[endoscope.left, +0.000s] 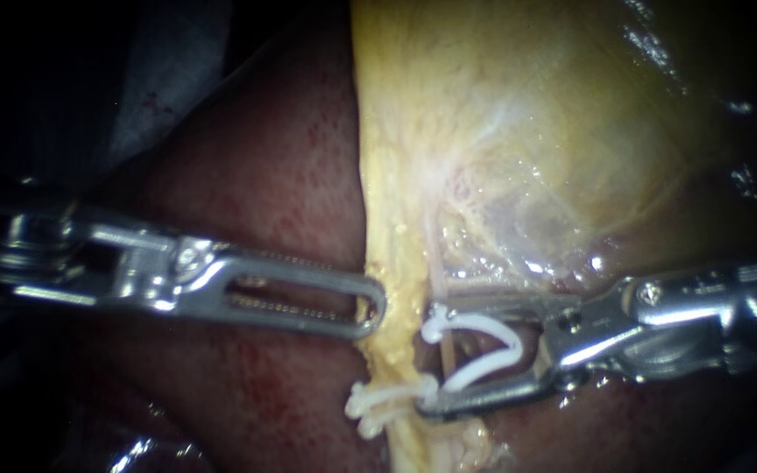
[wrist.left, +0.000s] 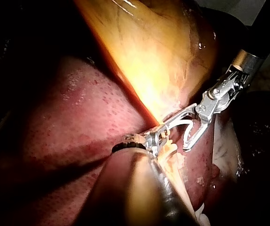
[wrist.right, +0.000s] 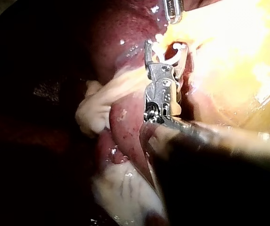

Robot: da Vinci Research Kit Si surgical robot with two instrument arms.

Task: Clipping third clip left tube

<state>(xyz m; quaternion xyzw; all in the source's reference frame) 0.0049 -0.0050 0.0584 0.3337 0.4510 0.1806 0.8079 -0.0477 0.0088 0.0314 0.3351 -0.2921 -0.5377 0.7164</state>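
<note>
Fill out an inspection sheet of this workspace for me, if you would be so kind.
Surface: wet dark-red liver, yellowish gallbladder lying over it.
Job's things: thin tube passing between the legs of an open white clip; closed clips beside the lower jaw, count unclear.
Clutter: nothing seen.
Instruments: left instrument, tip at the gallbladder's edge; right instrument, jaws apart, both holding the open white clip astride the tube.
Cables: nothing seen.
Surroundings: dark, nothing seen.

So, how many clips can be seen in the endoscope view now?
3. One open clip sits in the right instrument, astride the thin tube. Two closed clips lie close together just below it. They overlap, so another may be hidden.
</note>
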